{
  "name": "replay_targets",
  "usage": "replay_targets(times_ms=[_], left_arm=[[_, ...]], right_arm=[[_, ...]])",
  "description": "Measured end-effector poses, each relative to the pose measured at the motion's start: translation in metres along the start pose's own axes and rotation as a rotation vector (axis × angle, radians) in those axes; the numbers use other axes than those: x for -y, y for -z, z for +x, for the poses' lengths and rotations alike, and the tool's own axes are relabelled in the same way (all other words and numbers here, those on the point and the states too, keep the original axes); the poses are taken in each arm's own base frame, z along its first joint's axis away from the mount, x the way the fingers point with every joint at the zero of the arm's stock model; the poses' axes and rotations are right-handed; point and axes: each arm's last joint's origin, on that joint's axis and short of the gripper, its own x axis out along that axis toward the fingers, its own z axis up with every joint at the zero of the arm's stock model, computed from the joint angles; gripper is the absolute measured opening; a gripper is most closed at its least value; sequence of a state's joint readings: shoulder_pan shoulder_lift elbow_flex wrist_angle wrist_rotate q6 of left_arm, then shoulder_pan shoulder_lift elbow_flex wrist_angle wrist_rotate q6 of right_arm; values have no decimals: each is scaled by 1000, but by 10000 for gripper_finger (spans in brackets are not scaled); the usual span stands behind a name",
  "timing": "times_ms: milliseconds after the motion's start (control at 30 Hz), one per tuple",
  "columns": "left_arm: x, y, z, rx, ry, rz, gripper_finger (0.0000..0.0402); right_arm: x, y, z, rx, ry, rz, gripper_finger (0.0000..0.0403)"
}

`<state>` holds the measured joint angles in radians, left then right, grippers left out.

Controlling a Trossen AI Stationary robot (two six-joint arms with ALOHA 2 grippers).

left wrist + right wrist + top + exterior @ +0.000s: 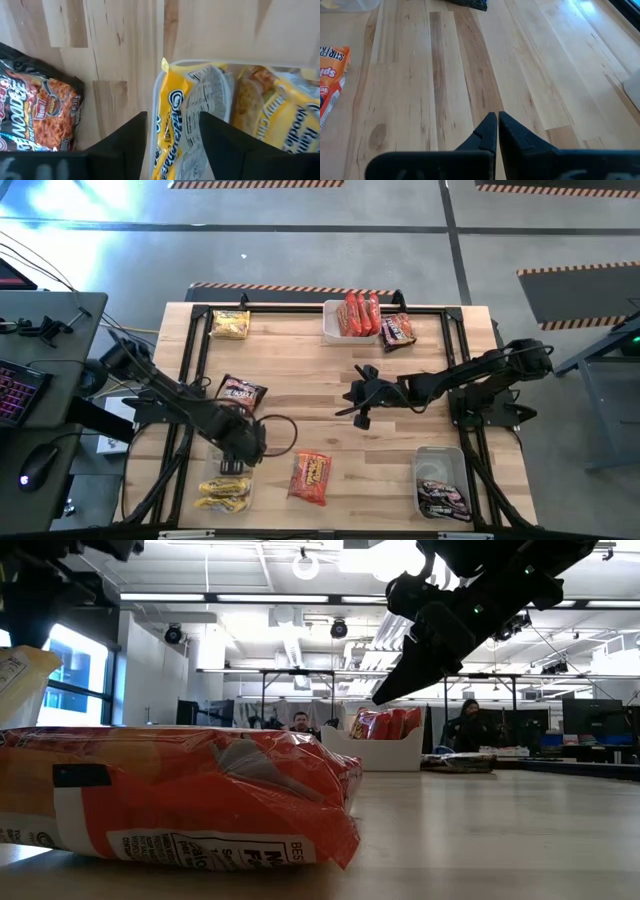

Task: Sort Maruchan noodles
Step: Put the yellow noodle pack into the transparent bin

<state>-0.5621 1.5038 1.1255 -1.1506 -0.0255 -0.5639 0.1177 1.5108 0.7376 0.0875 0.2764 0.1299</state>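
My left gripper [236,462] hangs pointing down over the clear tub [207,502] at the near left. In its wrist view the fingers stand apart, with a yellow noodle packet [172,107] on its long edge in the tub [200,63] between and below them. More yellow packets [280,115] lie beside it. My right gripper [350,405] waits shut above the table's middle [497,117]. A dark packet [241,392] and an orange packet [311,477] lie flat on the wood. My left gripper comes at the yellow packet's upper edge [170,75] from above, with one finger on each side of it. I cannot tell whether the fingers touch it. The packet stands on edge inside the tub.
A far tub [335,330] holds red packets [358,313], and a dark packet [397,330] lies beside it. One yellow packet [230,325] lies at the far left. The near-right tub [425,458] holds dark packets. Bare wood lies between the arms.
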Motion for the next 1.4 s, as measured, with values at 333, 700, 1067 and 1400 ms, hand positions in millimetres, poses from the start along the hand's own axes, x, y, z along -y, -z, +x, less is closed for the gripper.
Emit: replay_targets(times_ms=[333, 700, 1067, 1400], left_arm=[[4, -2, 9, -56, 20, 38, 36], [19, 6, -9, -6, 72, -71, 2], [59, 19, -12, 95, 195, -213, 0], [73, 23, -15, 124, 272, -305, 21]], right_arm=[[0, 0, 0, 1, 0, 0, 0], [0, 0, 0, 0, -2, 0, 0], [-1, 0, 0, 2, -20, 1, 0], [-1, -1, 0, 3, -20, 1, 0]])
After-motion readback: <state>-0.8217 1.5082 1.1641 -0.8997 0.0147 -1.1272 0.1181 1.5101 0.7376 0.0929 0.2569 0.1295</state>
